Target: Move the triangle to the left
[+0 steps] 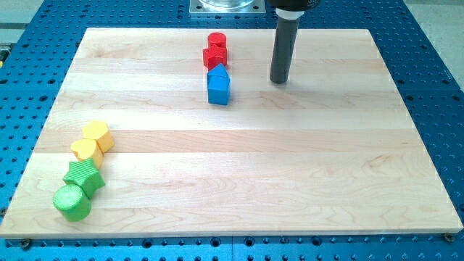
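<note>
jaws: none, bare rod | my tip (280, 81) right of blue block (218, 85) | writing: none legible

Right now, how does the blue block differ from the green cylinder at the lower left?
1. Colour: the blue block is blue; the green cylinder is green.
2. Shape: the blue block has a pointed, house-like top; the green cylinder is round.
3. Place: the blue block sits near the view's top centre, just below the red blocks and left of my tip; the green cylinder lies at the bottom left, against a green star-like block.
Both rest on the wooden board.
</note>
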{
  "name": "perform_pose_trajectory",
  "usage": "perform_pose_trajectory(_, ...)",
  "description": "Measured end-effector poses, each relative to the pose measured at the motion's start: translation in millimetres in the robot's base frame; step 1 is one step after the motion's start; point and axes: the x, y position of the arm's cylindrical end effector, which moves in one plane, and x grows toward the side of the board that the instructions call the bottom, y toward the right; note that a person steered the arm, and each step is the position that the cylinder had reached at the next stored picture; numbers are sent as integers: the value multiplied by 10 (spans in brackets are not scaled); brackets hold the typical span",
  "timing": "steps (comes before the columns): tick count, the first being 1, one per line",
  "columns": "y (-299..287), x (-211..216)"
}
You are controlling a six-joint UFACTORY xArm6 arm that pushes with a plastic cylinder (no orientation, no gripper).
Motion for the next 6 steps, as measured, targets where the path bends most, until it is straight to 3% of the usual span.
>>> perform_pose_trajectory(3, -5, 0)
perform_pose_trajectory(4, -437, 0)
perform_pose_trajectory(6, -2201, 35)
